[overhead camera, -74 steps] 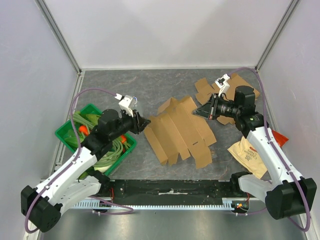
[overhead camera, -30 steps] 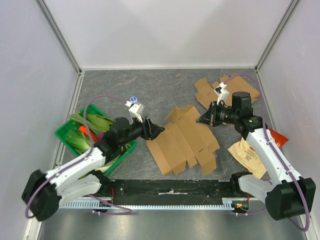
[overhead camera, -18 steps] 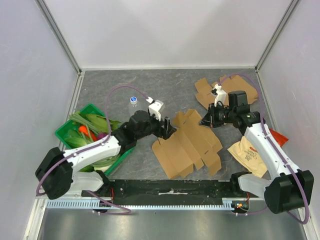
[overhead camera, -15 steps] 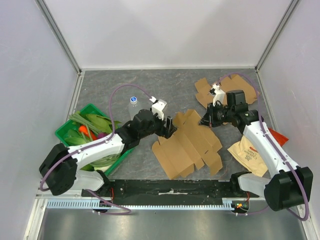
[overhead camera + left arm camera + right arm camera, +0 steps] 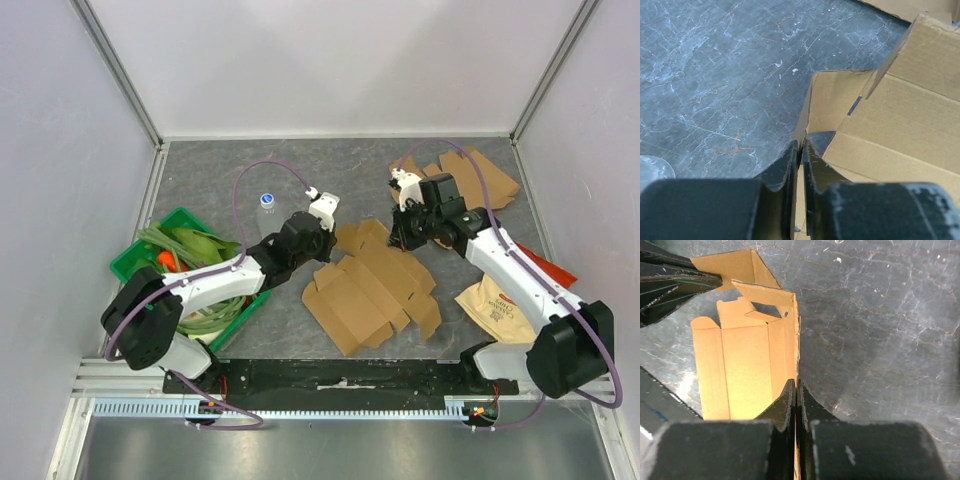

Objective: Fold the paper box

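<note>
The paper box (image 5: 375,285) is a partly folded brown cardboard blank, its far side held up off the table by both grippers. My left gripper (image 5: 332,243) is shut on the thin edge of its upper-left flap (image 5: 840,100), which stands raised; the jaws pinch that edge (image 5: 801,148). At the blank's upper-right edge my right gripper (image 5: 397,240) is shut on it, with the cardboard (image 5: 745,365) running down between the jaws (image 5: 797,388). The left gripper's dark fingers (image 5: 670,282) show at the top left of the right wrist view, holding the far flap.
A green basket (image 5: 128,262) of vegetables sits at the left by the left arm. A small blue-capped bottle (image 5: 266,203) stands behind the left gripper. More flat cardboard blanks (image 5: 470,175) lie at the back right, and a brown paper bag (image 5: 495,300) lies at the right.
My left arm moved a little right and down, then closed on the box's upper-left flap. The right gripper moved down, still gripping the box edge, and the box shifted.
</note>
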You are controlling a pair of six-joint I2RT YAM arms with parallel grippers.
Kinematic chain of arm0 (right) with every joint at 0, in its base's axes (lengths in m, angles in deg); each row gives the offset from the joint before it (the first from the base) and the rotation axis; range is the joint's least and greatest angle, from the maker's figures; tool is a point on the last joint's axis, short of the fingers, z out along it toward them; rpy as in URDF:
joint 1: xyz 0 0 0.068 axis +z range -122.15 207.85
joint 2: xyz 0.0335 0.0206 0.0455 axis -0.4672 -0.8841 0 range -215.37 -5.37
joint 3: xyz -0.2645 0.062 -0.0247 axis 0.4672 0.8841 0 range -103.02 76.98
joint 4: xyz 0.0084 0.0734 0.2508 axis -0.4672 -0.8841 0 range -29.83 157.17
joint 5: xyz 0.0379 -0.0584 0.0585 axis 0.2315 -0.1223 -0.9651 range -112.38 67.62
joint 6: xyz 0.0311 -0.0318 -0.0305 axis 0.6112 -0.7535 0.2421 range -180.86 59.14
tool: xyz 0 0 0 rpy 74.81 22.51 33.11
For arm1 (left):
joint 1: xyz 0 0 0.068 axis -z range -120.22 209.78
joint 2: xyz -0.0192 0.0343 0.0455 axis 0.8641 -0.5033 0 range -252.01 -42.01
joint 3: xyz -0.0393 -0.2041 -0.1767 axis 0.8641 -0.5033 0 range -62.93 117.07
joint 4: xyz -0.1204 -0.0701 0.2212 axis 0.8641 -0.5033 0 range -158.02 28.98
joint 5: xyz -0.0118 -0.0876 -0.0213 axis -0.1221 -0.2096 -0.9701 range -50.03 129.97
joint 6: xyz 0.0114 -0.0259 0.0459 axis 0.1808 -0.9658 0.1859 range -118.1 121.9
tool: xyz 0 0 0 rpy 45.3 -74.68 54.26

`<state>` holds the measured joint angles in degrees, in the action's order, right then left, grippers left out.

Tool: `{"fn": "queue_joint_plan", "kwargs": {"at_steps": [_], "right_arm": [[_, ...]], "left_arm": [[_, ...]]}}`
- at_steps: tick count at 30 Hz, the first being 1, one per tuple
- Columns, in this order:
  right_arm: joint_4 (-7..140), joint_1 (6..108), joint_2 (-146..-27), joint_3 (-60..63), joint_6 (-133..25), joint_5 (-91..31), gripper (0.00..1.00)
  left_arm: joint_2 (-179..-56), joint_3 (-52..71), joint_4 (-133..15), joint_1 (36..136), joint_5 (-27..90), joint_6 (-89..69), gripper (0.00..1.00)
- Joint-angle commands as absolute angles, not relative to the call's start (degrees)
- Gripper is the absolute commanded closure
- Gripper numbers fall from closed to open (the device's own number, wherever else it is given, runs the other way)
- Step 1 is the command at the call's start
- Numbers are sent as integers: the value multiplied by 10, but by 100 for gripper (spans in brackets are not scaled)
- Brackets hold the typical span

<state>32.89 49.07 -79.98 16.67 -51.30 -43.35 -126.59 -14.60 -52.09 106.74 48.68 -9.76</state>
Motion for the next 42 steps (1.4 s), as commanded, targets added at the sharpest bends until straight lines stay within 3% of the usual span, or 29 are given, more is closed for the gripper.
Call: {"fn": "queue_joint_plan", "kwargs": {"at_steps": [1, 5, 6, 7, 10, 12, 14, 16, 18, 24, 27, 30, 34, 38, 42], "right_arm": [[378, 546, -788, 157, -568, -285, 100], [489, 639, -767, 212, -604, -153, 100], [506, 655, -766, 223, -625, -121, 100], [524, 670, -767, 243, -651, -93, 100], [568, 723, -783, 270, -696, -17, 100], [581, 749, -795, 273, -725, 7, 100], [586, 773, -811, 273, -745, 19, 100], [590, 779, -817, 277, -752, 23, 100], [606, 781, -811, 290, -771, 3, 100], [648, 781, -779, 319, -801, -59, 100], [654, 782, -774, 323, -805, -72, 100], [659, 782, -766, 329, -805, -83, 100], [659, 782, -760, 330, -802, -96, 100], [656, 782, -761, 326, -800, -115, 100], [657, 781, -758, 325, -799, -118, 100]], "left_arm": [[-1231, -158, -485, 1067, 507, -97, 90], [-1221, -148, -538, 1050, 482, -143, 94], [-1211, -149, -552, 1043, 464, -164, 90], [-1203, -156, -560, 1042, 456, -175, 74], [-1152, -192, -566, 1031, 407, -210, 47], [-1120, -207, -566, 1029, 369, -217, 45], [-1075, -219, -567, 1029, 341, -201, 45], [-1040, -242, -537, 1030, 339, -189, 56], [-1031, -258, -502, 1029, 339, -175, 59], [-1099, -244, -419, 1029, 346, -123, 59], [-1143, -206, -437, 1019, 347, -105, 66], [-1169, -201, -434, 1000, 317, -107, 66], [-1182, -210, -403, 999, 302, -97, 58], [-1204, -195, -399, 999, 306, -87, 59], [-1223, -178, -414, 999, 321, -80, 73]]}}
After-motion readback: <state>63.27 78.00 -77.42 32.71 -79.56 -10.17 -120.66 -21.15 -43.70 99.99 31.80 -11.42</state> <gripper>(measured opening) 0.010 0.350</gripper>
